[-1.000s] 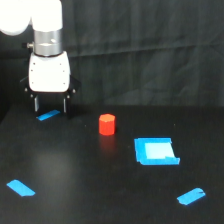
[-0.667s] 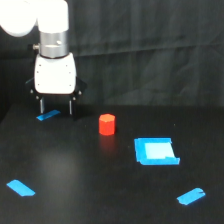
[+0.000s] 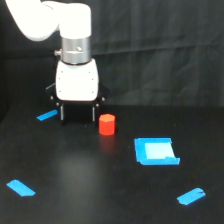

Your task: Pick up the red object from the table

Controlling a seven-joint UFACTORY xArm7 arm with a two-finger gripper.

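The red object is a small red-orange stubby block standing upright on the black table, near the middle. My gripper hangs from the white arm just to the exterior view's left of the block and slightly behind it, with its dark fingers pointing down and spread apart. It is open and empty, and its fingertips sit close above the table. The block is beside the gripper, not between the fingers.
A flat blue square piece lies to the exterior view's right of the block. Blue tape strips lie at the back left, front left and front right. A black cloth backdrop hangs behind.
The arm has moved toward the exterior view's right, from above the back-left tape strip to right beside the red block. The block has not moved.
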